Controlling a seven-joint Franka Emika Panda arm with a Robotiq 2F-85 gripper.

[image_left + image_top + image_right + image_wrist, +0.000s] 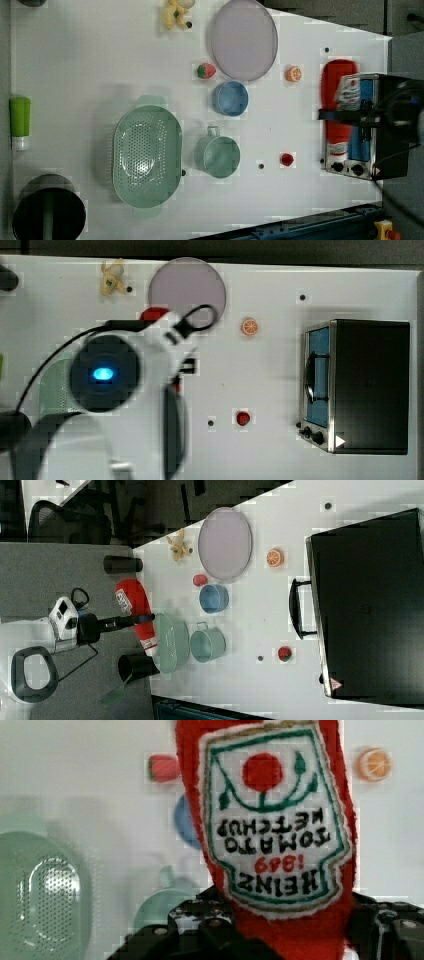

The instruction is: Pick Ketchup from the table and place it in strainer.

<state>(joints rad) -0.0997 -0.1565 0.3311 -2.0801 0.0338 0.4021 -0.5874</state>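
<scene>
White tabletop [100, 60] lies below the claw [280, 930] clamping a fuzzy red plush Ketchup [270, 820] bottle.

Lab: white table [100, 65], office chair [50, 522]

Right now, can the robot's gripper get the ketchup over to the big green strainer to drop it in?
Probably yes. The gripper holds the ketchup up off the table, and the strainer lies empty and uncovered. The green cup stands beside it, not over it.
</scene>
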